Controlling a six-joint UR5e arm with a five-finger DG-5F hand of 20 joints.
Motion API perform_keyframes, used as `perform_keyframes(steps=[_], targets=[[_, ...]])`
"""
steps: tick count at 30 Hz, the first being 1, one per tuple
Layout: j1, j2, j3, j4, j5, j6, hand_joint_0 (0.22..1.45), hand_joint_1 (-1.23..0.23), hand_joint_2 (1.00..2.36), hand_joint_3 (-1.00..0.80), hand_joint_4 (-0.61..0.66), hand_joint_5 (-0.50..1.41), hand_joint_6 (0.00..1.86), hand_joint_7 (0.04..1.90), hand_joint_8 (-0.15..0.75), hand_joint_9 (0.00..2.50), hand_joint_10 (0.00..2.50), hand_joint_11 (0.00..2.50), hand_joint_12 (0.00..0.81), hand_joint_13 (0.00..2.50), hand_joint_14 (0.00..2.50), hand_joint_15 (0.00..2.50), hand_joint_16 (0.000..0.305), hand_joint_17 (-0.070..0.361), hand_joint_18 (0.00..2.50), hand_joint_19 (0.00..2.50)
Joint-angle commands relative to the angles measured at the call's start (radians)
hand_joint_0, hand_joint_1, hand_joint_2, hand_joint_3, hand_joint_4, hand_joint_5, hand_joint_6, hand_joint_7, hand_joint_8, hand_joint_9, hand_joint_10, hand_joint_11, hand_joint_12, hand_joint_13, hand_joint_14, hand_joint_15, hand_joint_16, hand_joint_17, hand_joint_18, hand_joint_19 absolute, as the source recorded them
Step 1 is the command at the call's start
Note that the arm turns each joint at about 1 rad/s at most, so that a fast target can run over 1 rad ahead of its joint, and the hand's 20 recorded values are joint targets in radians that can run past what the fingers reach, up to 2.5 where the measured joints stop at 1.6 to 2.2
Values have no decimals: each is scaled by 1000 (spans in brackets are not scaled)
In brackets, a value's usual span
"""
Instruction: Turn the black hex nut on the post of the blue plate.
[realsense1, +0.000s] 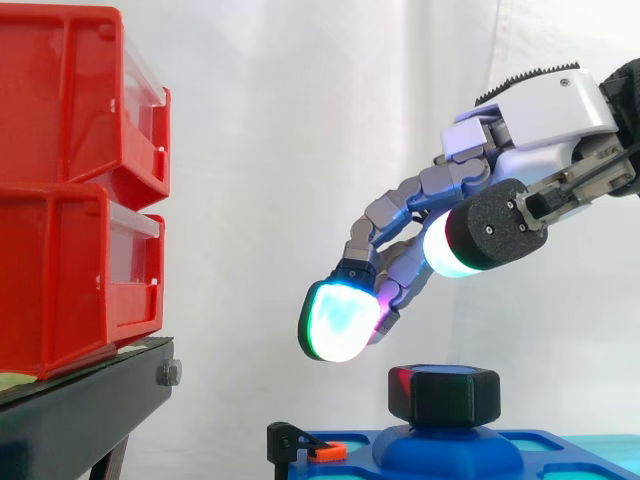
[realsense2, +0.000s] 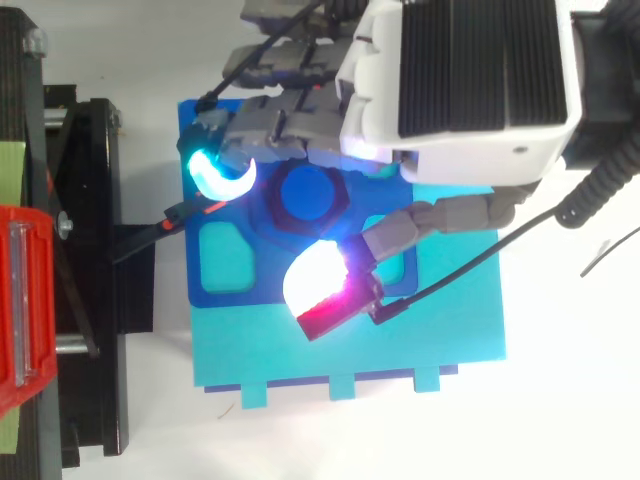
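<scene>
The black hex nut (realsense1: 444, 394) sits on a raised blue post of the blue plate (realsense1: 560, 450), low in the side view. From above, the hex nut (realsense2: 306, 194) lies near the plate's (realsense2: 225, 270) middle. My hand (realsense1: 470, 180) hovers above the nut without touching it. Its fingers (realsense1: 340, 318) reach down to the left of the nut, glowing cyan, and the thumb (realsense1: 470, 240) hangs above it. The hand (realsense2: 450, 80) is open, its fingers (realsense2: 215, 170) and thumb (realsense2: 325, 285) spread on either side of the nut with nothing held.
Two red bins (realsense1: 70, 190) are stacked on a black stand (realsense1: 90, 400) at the left. A small black and orange clamp (realsense1: 305, 445) sits at the plate's left edge. A cyan base (realsense2: 400, 350) lies under the blue plate. White curtain hangs behind.
</scene>
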Motion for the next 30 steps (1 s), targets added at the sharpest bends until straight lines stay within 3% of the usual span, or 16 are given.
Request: perform_keyframes(steps=[1,9,30], targets=[[10,1,-1,-1,21,0,506,-385,1000,-500,268,-165,502,720,323,623,0,0,398,388,1,0,54,121,110,120],[27,0,-1,-4,36,2,506,-384,1000,-500,269,-163,502,732,322,625,0,0,398,390,0,0,54,121,116,120],[33,1,-27,-10,34,5,508,-385,1000,-500,274,-160,502,739,323,634,0,0,401,407,0,9,53,120,132,125]])
